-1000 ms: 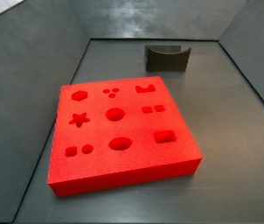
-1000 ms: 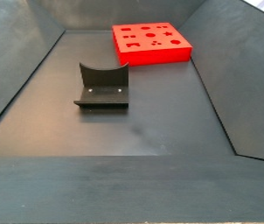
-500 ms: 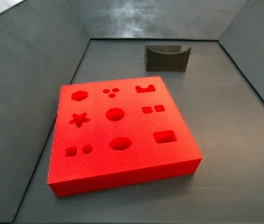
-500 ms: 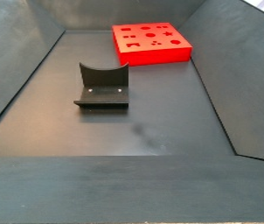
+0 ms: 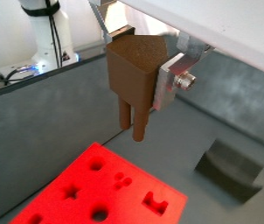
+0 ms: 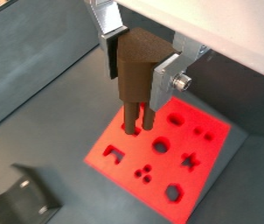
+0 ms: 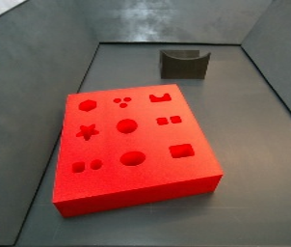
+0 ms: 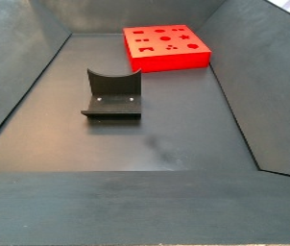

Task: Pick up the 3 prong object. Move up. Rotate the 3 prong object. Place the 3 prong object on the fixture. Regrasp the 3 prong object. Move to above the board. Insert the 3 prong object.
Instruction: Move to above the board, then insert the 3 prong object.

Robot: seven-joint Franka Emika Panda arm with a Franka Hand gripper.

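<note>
Where both wrist views look down past it, end effector clamped on the brown 2 prong object, silver fingers pressed against its flanks, prongs pointing down, held well above the red board. Out of sight in both side views. Farther off, fixture standing on the grey floor, apart from the board.
</note>
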